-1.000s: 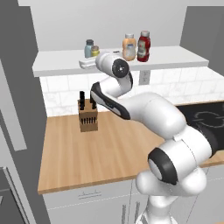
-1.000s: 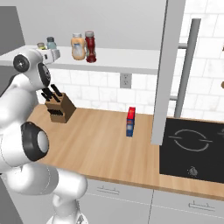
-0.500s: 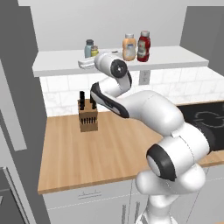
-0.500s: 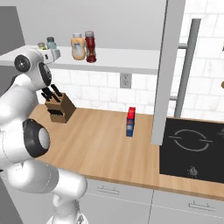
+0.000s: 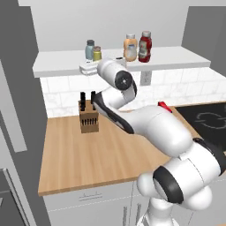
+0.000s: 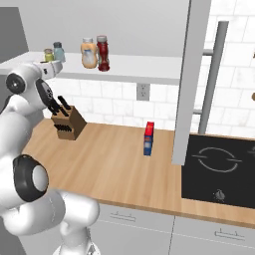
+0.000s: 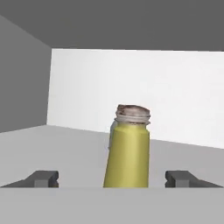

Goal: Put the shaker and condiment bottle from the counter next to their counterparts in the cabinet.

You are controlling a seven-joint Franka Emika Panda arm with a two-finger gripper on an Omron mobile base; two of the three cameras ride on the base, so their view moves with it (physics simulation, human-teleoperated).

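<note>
Gripper [image 7: 112,178] released, jaws wide apart. Shaker [image 7: 127,148] stands upright on cabinet [image 7: 65,144], centred btwn fingertips, no contact. Retreat straight back.

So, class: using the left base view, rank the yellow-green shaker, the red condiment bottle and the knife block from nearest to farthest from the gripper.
1. Yellow-green shaker: on the shelf, right at the gripper.
2. Knife block: on the counter, below the gripper.
3. Red condiment bottle: farther right along the shelf.
The knife block and the red bottle are not far apart in rank.
</note>
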